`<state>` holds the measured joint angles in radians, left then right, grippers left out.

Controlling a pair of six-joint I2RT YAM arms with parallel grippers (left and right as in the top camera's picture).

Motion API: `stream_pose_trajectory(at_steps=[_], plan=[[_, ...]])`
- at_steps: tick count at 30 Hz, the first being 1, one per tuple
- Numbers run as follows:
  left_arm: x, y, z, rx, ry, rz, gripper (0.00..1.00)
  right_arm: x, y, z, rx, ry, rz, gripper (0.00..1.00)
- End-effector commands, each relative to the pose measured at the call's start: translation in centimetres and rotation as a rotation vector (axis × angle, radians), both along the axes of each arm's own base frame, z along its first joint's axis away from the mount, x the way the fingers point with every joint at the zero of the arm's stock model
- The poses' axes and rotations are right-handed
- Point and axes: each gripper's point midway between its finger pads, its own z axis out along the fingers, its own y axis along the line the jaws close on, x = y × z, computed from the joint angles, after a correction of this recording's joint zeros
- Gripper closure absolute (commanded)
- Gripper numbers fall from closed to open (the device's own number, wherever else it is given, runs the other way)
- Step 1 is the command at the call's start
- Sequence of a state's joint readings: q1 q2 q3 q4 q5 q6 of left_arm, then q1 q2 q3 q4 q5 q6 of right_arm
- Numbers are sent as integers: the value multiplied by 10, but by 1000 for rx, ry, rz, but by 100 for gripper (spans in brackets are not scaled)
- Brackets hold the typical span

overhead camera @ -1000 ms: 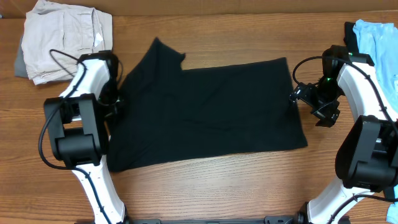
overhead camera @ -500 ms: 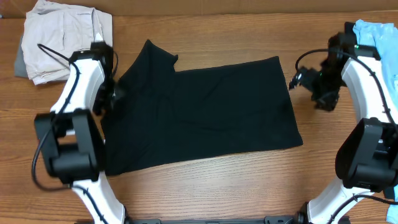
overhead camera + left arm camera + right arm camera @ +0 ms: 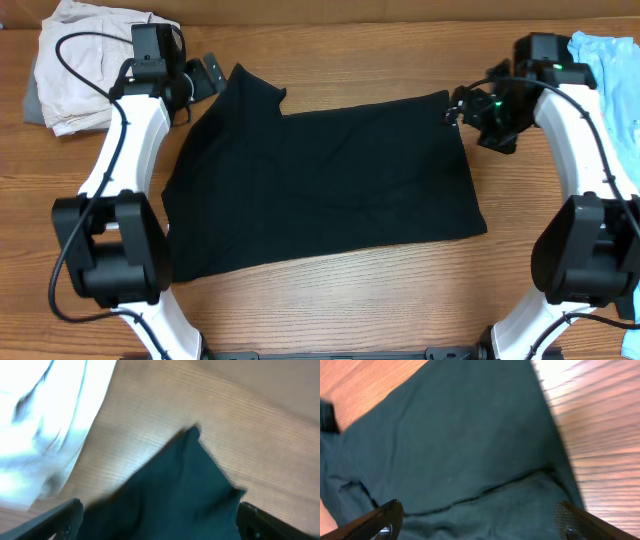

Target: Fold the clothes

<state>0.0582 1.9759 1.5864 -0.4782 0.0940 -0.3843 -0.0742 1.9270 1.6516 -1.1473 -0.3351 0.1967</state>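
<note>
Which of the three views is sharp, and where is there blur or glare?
Overhead view: sharp and evenly lit, the black T-shirt clear. Left wrist view: heavily smeared, the beige garment washed out to white. Right wrist view: softly blurred, with glare on the table at upper right.

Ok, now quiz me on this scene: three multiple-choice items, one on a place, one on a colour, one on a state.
1. The beige garment lies: A) in the middle; B) at the table's far left corner; C) by the right arm.
2. The spread T-shirt is: A) black; B) red; C) white.
3. The left fingers are: A) shut on a sleeve; B) shut on beige cloth; C) open, empty.
1 B: overhead view shows it at top left. 2 A: the cloth is plainly black. 3 C: the left wrist view shows them wide apart, gripping nothing.
</note>
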Motion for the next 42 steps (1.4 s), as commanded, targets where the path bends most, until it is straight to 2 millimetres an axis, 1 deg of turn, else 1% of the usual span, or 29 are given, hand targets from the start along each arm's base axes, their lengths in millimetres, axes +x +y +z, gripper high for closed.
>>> stream_pose_trajectory(at_steps=[1,5,8,11,18,24,27,29,30,34,35,36,38,39,41,42], plan=[[16,-14,-20,28,-24,-103,0,1,20,19,3,-60,77,0],[37,-27,-31,57,-90,-154,0,-2,35,18,-3,-54,115,0],[43,-34,-46,77,-95,-189,0,-7,39,15,-37,-37,131,0],[46,-38,-64,87,-81,-204,0,-11,39,12,-70,-18,137,0],[51,-38,-101,98,-60,-220,2,-19,38,10,-69,16,138,0],[50,-37,-125,148,-39,-275,3,-21,38,10,-69,22,139,0],[50,-37,-131,148,-30,-278,4,-21,38,10,-69,24,138,0],[49,-37,-134,147,-25,-278,11,-21,38,10,-69,23,138,0],[49,-37,-135,149,-23,-282,17,-21,38,10,-69,23,138,0],[49,-38,-136,186,-28,-326,56,-16,38,11,-70,2,138,0],[49,-38,-136,203,-30,-346,64,-13,38,12,-70,-11,137,0],[49,-38,-137,218,-31,-364,69,-9,39,13,-71,-26,137,0],[47,-38,-138,230,-24,-380,75,-2,38,18,-72,-58,133,0],[46,-37,-139,229,-20,-380,81,4,36,22,-72,-81,128,0],[44,-37,-140,227,-11,-380,92,17,33,30,-75,-139,118,0],[44,-37,-141,226,-7,-380,96,27,30,35,-79,-183,112,0]])
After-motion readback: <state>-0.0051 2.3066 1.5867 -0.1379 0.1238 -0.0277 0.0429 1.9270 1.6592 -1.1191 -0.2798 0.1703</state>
